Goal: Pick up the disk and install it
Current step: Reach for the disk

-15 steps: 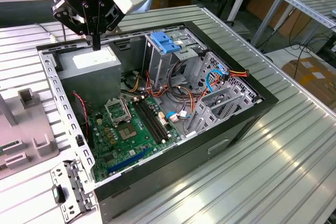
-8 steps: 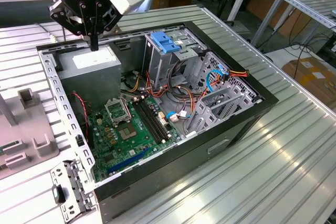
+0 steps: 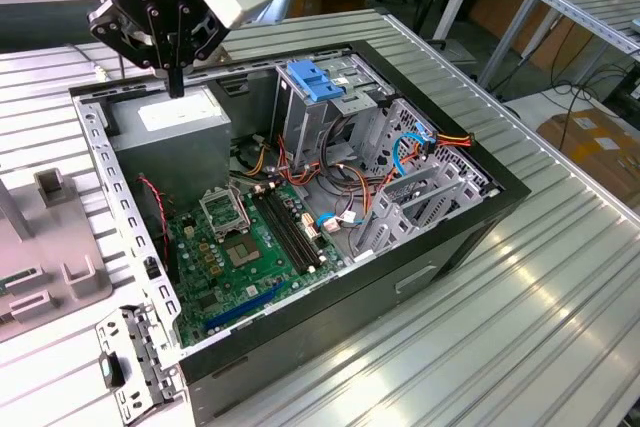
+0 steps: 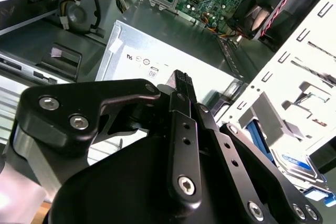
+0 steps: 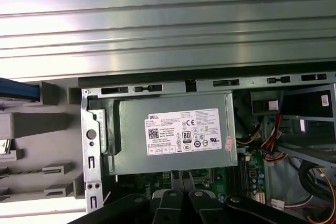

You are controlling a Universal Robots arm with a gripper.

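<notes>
The disk lies on a grey stand outside the computer case, and its white label with a blue band and its blue carrier frame show in the second wrist view. A blue edge on that stand appears in the first wrist view. My gripper hangs over the back corner of the open case, just above the grey power-supply box. It is apart from the disk. Its black fingers are shut with nothing between them.
The open case holds a green motherboard, a metal drive cage with a light-blue bracket and bundles of coloured cables. A grey slotted stand sits at the exterior view's left. The ribbed metal table surrounds the case.
</notes>
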